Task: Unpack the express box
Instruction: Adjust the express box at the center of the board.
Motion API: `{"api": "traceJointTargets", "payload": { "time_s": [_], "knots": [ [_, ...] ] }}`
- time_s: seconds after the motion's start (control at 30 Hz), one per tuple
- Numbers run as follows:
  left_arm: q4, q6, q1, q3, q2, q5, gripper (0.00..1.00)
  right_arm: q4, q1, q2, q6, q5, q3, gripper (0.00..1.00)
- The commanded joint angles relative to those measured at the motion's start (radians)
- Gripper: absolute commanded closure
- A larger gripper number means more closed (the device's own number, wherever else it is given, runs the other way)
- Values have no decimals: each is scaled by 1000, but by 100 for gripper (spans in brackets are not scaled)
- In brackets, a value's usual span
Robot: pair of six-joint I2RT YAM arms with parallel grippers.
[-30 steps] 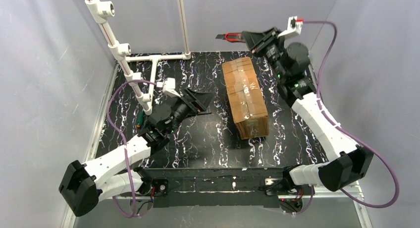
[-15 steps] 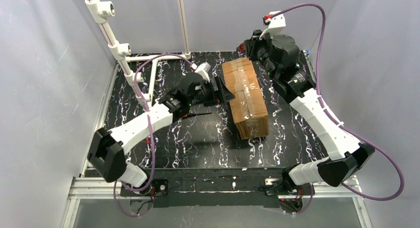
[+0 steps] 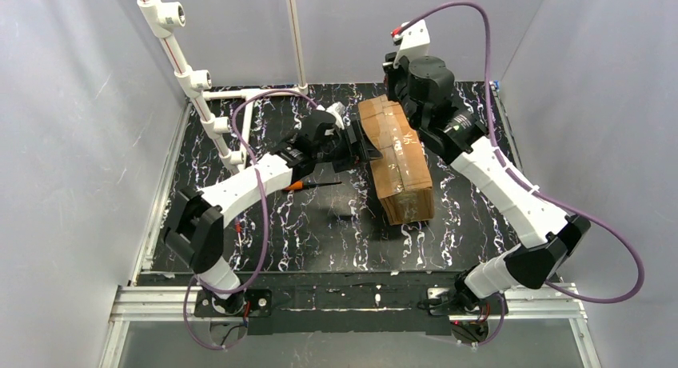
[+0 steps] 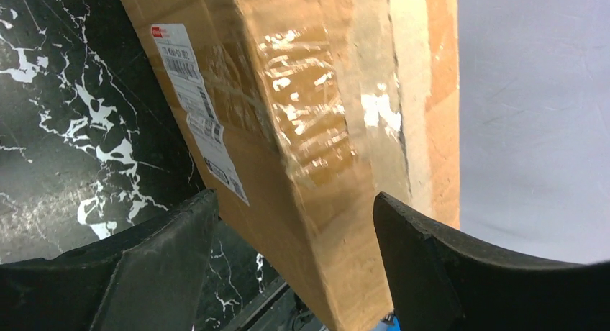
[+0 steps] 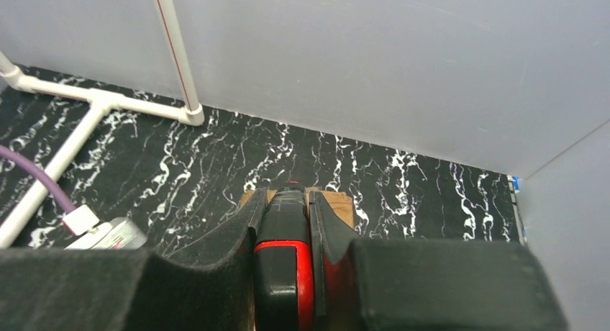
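Express box [image 3: 397, 156]: white label [image 4: 198, 111] only in left-wrist view.

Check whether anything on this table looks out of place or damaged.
Nothing looks damaged. The express box lies skewed to the edges of the table, still taped shut, its tape wrinkled. A thin orange-handled tool lies loose on the table left of it.

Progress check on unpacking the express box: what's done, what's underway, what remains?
Done: the right gripper holds a red-and-black cutter. In hand: the open left gripper straddles an upper edge of the express box, apparently to steady it. Left: its glossy tape is uncut, flaps closed, nothing taken out.
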Motion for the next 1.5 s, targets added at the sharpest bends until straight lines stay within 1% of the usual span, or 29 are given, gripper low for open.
{"api": "traceJointTargets", "payload": {
  "time_s": [0.0,0.1,0.2,0.3,0.47,0.57,0.6,0.63,0.67,0.7,0.73,0.8,0.87,0.93,1.07,1.17,1.27,1.4,1.47],
  "knots": [
    [30,-12,-2,56,61,17,24,14,25,7,-65,97,55,99],
    [29,-17,-1,84,115,18,28,-2,25,20,-72,95,62,99],
    [23,-8,-2,96,133,0,32,-1,25,37,-85,90,65,99],
    [29,-5,-3,104,146,-4,33,7,21,57,-90,100,70,99],
    [10,6,-9,144,189,8,36,0,-17,103,-64,67,89,99],
    [-18,22,-11,171,210,12,37,27,-44,95,-38,68,53,99],
    [-16,24,-11,171,209,16,36,50,-67,77,-14,55,29,99],
    [-11,27,-12,165,202,24,32,56,-103,61,23,27,9,99],
    [11,33,-11,158,192,39,29,50,-160,50,58,-5,0,99],
    [23,38,-10,151,182,55,27,35,-181,41,91,-23,-1,99],
    [31,39,-10,144,172,72,25,22,-204,30,104,-10,-2,99],
    [88,23,1,132,155,124,21,13,-207,-7,93,74,-8,99],
    [98,3,18,138,147,171,19,-6,-217,-25,65,160,-1,99],
    [98,9,30,154,144,196,18,-76,-242,-18,63,232,8,99],
    [100,3,47,199,187,233,17,-170,-282,-23,127,253,-113,99],
    [101,-13,55,226,234,261,17,-178,-328,-66,185,182,-236,99],
    [106,-28,55,241,263,284,18,-202,-387,-89,240,28,-326,99],
    [114,-7,55,263,273,307,18,-191,-387,-141,280,-106,-422,99],
    [104,10,59,269,272,334,18,-197,-353,-152,287,-145,-441,99]
  ]
}}
